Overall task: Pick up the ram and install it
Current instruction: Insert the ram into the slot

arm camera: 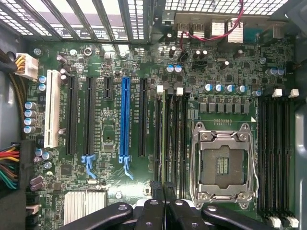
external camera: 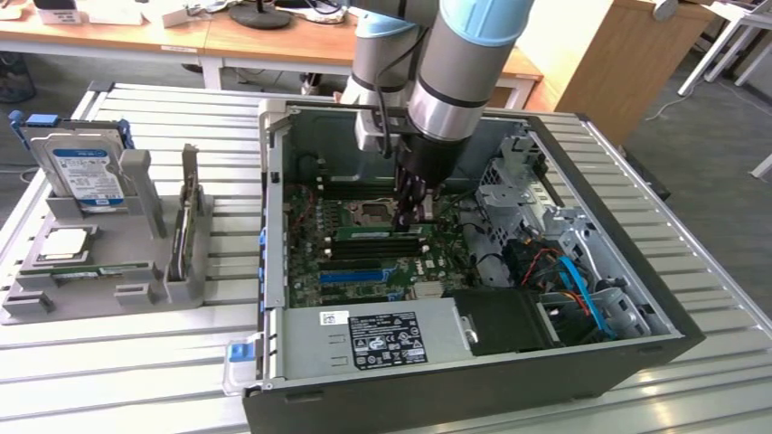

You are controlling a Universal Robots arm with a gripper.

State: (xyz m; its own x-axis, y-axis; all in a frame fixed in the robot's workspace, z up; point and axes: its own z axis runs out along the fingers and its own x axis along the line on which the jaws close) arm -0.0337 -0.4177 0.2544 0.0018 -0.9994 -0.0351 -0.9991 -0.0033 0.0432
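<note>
Slatted metal tabletop (external camera: 145,362), office-type room w/ wooden desks (external camera: 241,41) behind. Open PC case (external camera: 483,398) lies on its side mid-tabletop and my arm (external camera: 471,63) reaches down into it. At the exterior view's left sits a grey fixture (external camera: 72,298), well apart from the case, holding a silver drive (external camera: 82,176) w/ blue-white label upright. Inside the case: power supply (external camera: 374,336) w/ black label at the near edge, metal drive cage (external camera: 519,181) and a blue cable (external camera: 577,280) on the exterior view's right. My gripper (external camera: 411,217) hangs over the motherboard (arm camera: 105,143) beside the CPU socket (arm camera: 222,163), fingertips (arm camera: 156,188) closed tight together. The ram (arm camera: 165,134) stands edge-on in a black slot between the blue slot (arm camera: 124,115) and the socket, one end right at my fingertips. Can't tell if the tips touch or pinch it. Socket lever sits close to my fingers, nothing btwn me and the ram.
</note>
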